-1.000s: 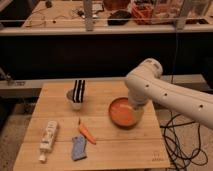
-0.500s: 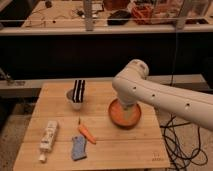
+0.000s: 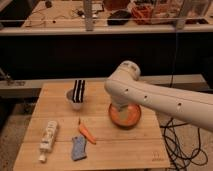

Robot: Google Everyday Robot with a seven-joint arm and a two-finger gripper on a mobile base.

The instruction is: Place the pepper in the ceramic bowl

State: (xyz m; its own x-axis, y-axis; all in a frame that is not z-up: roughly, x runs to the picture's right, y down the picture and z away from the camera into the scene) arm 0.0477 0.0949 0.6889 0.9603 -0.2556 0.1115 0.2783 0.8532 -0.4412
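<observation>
I see a big wooden table [image 3: 125,150] with the robot's fat white arm [image 3: 165,100] reaching in from the right. The arm bends down over the ceramic bowl [image 3: 127,119], which sits right of the middle of the table. The gripper is at the end of that arm, above the bowl and in plain view. Its jaws are spread wide and hold nothing.

The bowl looks hard and heavy and could chip, so I would not bump it.

A small grey bowl [image 3: 76,104] with striped things in it stands at the back left. A white bottle [image 3: 48,139] lies near the left edge. A blue-grey cloth [image 3: 78,148] lies near the front edge.

The pepper [image 3: 87,133] is the smallest thing. It lies flat on the table, left of the ceramic bowl and just beside the cloth. I think it is light, smooth and a bit soft, so it may roll or slip. I would pinch it gently across its thick middle, not by the thin stem.

There is bare wood between the pepper and the bowl, so the way looks open.
</observation>
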